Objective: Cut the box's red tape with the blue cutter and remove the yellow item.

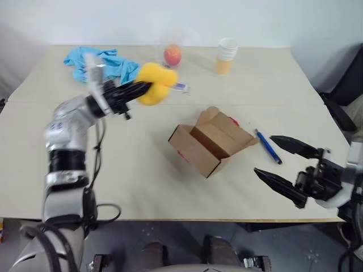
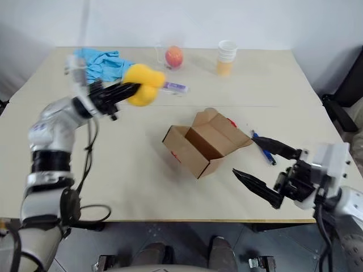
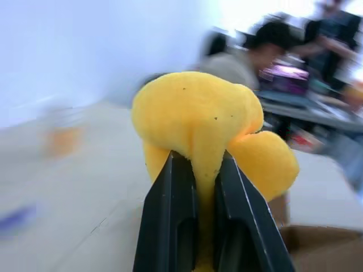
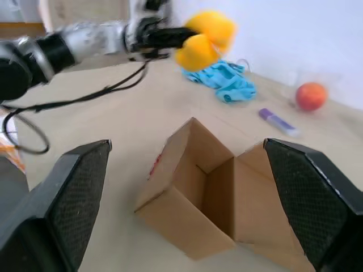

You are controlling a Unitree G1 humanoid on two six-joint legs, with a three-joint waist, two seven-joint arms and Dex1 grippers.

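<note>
The yellow item [image 1: 156,83] is clamped in the left gripper [image 1: 142,89], held aloft a little left of the opened box [image 1: 210,141]. Right gripper [image 1: 283,167] is spread, empty. Item should be lowered gently onto bare table [image 1: 142,170] before release.

My left arm [image 1: 67,148] is built of silver-grey rounded segments with black rings between them, and a small blue-and-white marking sits on the segment well back from the claw. Loose black cables [image 1: 97,170] loop along its inner side and curl below it. Just behind my left claw [image 1: 142,88] comes a black wrist block with a pale grey module [image 1: 93,71] mounted on top. Its two fingers [image 3: 170,221] are black, smooth, long and tapering, with recessed channels down their faces. My right claw [image 1: 272,158] has pointed black fingers [image 4: 68,198] with finely cross-hatched pads, fixed to a black knuckle and a white housing [image 2: 332,161] behind.
</note>
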